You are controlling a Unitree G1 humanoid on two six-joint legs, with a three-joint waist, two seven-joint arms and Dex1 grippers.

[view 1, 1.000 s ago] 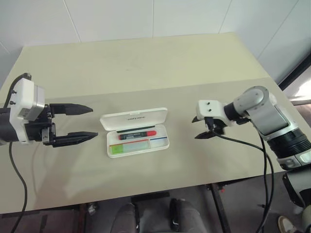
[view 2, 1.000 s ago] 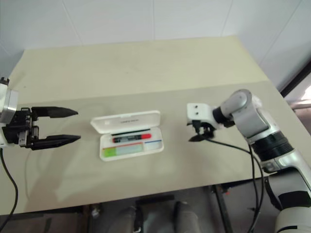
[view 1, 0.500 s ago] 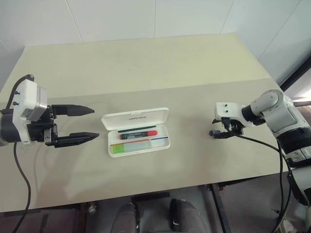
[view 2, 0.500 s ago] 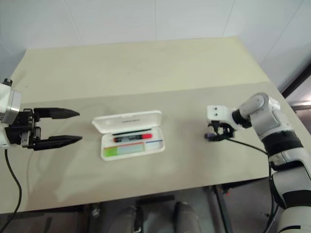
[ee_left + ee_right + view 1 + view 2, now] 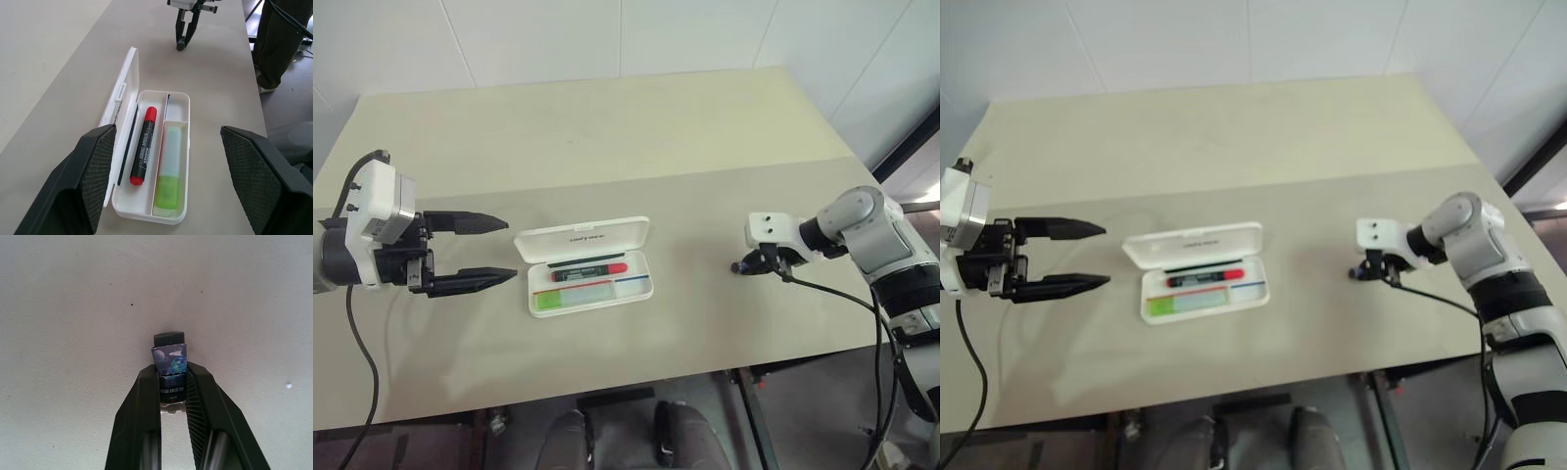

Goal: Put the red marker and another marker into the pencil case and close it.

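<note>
Right pincer (image 5: 173, 391) now clamped on small dark stub (image 5: 169, 363); wrist cam.

Lettering on the pencil case (image 5: 584, 240) lid unreadable

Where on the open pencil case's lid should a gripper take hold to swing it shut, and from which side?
Grip the lid at its free long edge, midway along, coming from the far side of the pencil case. The lid lies flat behind the tray, hinged along their shared edge, so the free edge likely swings most easily.
</note>
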